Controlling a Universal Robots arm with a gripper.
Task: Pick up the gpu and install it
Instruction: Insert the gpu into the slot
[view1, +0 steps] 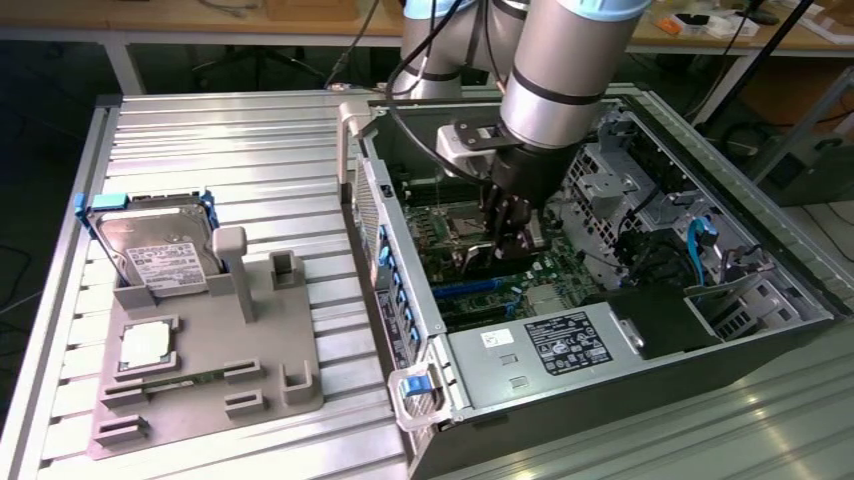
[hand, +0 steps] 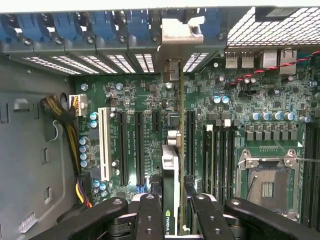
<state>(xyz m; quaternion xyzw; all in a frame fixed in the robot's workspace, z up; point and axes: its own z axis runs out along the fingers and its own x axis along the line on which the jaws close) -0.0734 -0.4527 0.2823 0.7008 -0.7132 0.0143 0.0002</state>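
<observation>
Inside case (view1: 400, 300), above motherboard (hand: 150, 100) | gripper (hand: 173, 197) clamped on gpu (hand: 170, 167), edge-on | step: install, seemingly not seated | next likely needs careful alignment, straight press

Slatted table (view1: 227, 130): grey fixture (view1: 200, 395), computer case (view1: 601, 425)

A ribbed silver aluminium table (view1: 227, 140) is carrying a grey plastic fixture block (view1: 214, 345) at the exterior view's left. A silver hard drive with a white label (view1: 158, 250) is standing tilted in the block's far cradle. A small square silver processor chip (view1: 144, 343) is lying flat in a recess just in front of it. An open black computer case (view1: 641, 400) is lying beside the block, exposing a green motherboard (hand: 240, 115). The board's silver processor socket (hand: 267, 182) is showing its bare contact field, and a long white expansion slot (hand: 104, 145) is running alongside black ones.
</observation>
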